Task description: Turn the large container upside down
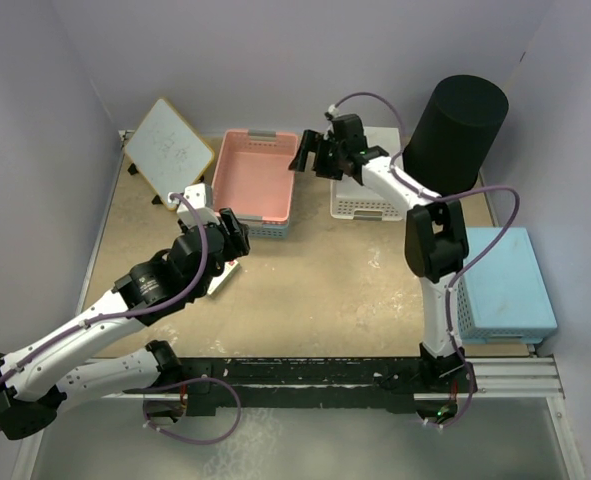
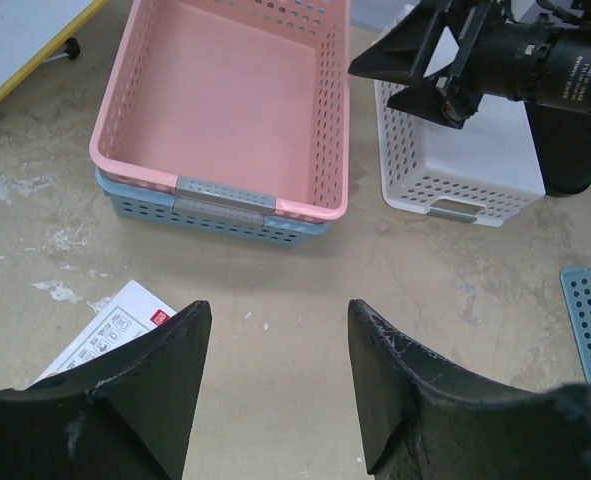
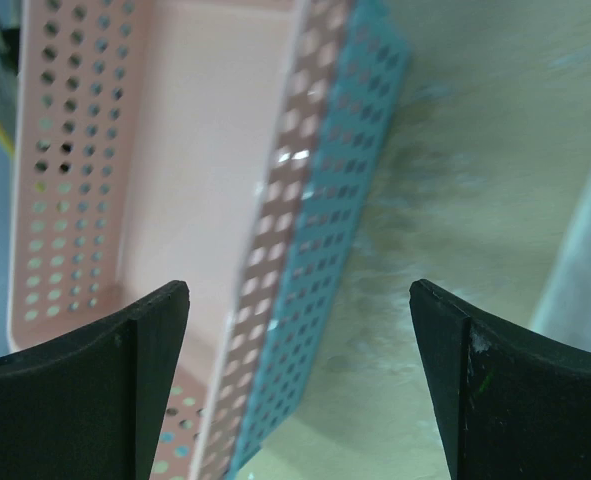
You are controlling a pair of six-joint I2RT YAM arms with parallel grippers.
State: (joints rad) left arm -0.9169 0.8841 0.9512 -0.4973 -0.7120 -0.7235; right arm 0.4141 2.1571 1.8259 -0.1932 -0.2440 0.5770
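Observation:
The large container, a tall round black wastebasket (image 1: 457, 128), stands at the back right of the table. Its top face looks dark and flat; I cannot tell whether that end is open or closed. My right gripper (image 1: 310, 155) is open and empty, well to the left of the container, over the gap between the pink and white baskets. It also shows in the left wrist view (image 2: 400, 80) and in its own view (image 3: 300, 290). My left gripper (image 1: 235, 232) is open and empty, high over the table (image 2: 280, 312), far from the container.
A pink basket (image 1: 255, 172) sits nested in a blue one at the back middle. A white lattice basket (image 1: 363, 206) stands beside the container. A blue lattice basket (image 1: 505, 280) lies at the right edge. A whiteboard (image 1: 170, 145) leans at the back left. A paper card (image 2: 115, 330) lies under the left gripper.

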